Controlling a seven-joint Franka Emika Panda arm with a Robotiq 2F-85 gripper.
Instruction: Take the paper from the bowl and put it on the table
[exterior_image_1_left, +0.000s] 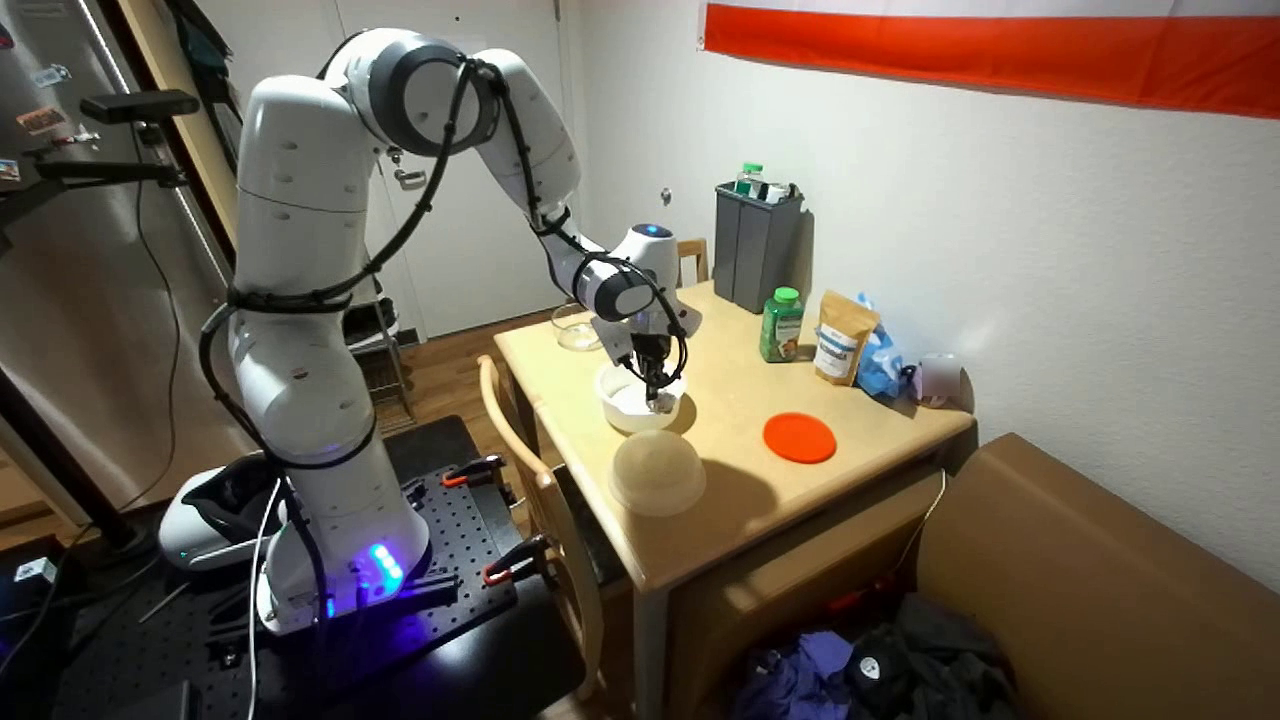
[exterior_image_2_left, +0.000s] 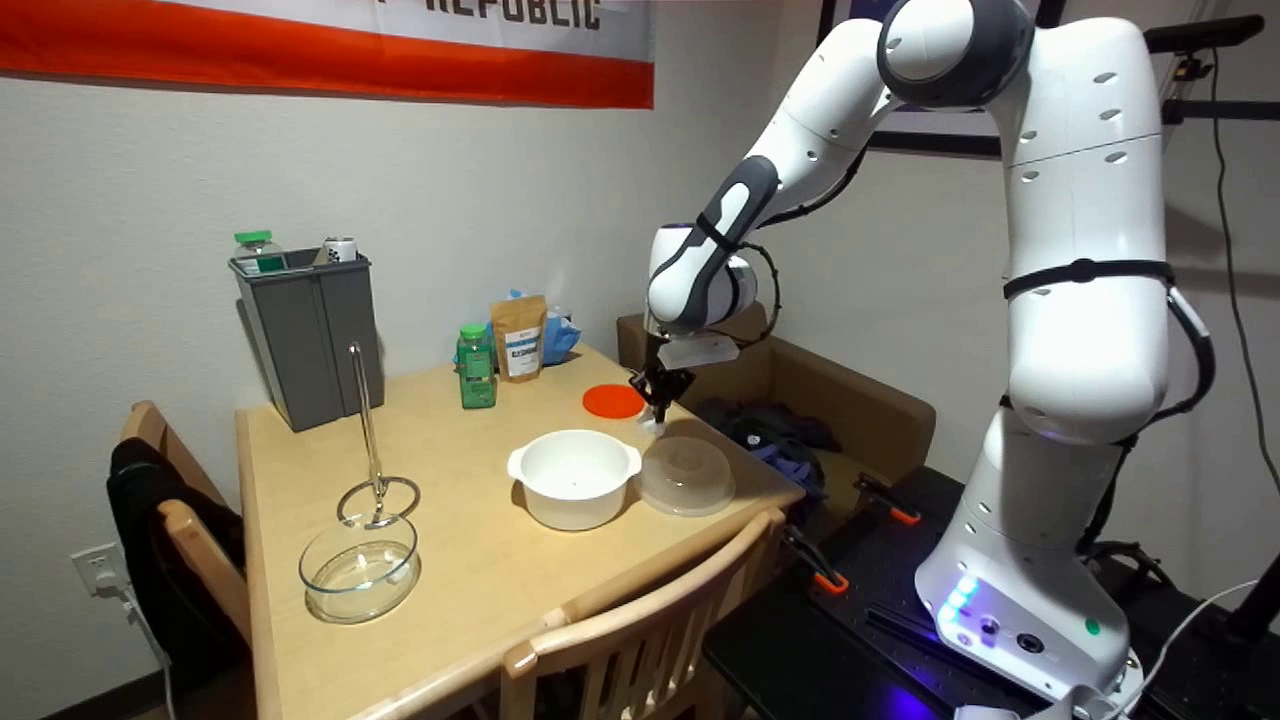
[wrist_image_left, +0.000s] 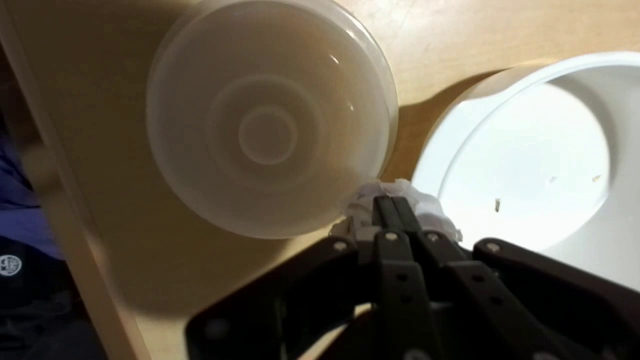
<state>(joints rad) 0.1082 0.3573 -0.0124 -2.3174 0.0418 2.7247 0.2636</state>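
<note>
The crumpled white paper scrap (wrist_image_left: 431, 210) hangs above the wooden table (exterior_image_2_left: 480, 580), outside the white two-handled bowl (exterior_image_2_left: 573, 512), held by the gripper (wrist_image_left: 395, 202), which is pinched together on it. A translucent bowl (wrist_image_left: 267, 135) sits just beside that white bowl, a flat orange disc (exterior_image_1_left: 799, 438) near it, a clear glass bowl (exterior_image_2_left: 360, 602) well apart.

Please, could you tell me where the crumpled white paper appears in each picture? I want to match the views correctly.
In an exterior view: the paper is just below centre, straight above the translucent dome.
In an exterior view: the paper is slightly below centre, between the orange disc and the translucent dome.
In the wrist view: the paper is right of and below centre, at the claw.
Shared landmark: the translucent dome.
</note>
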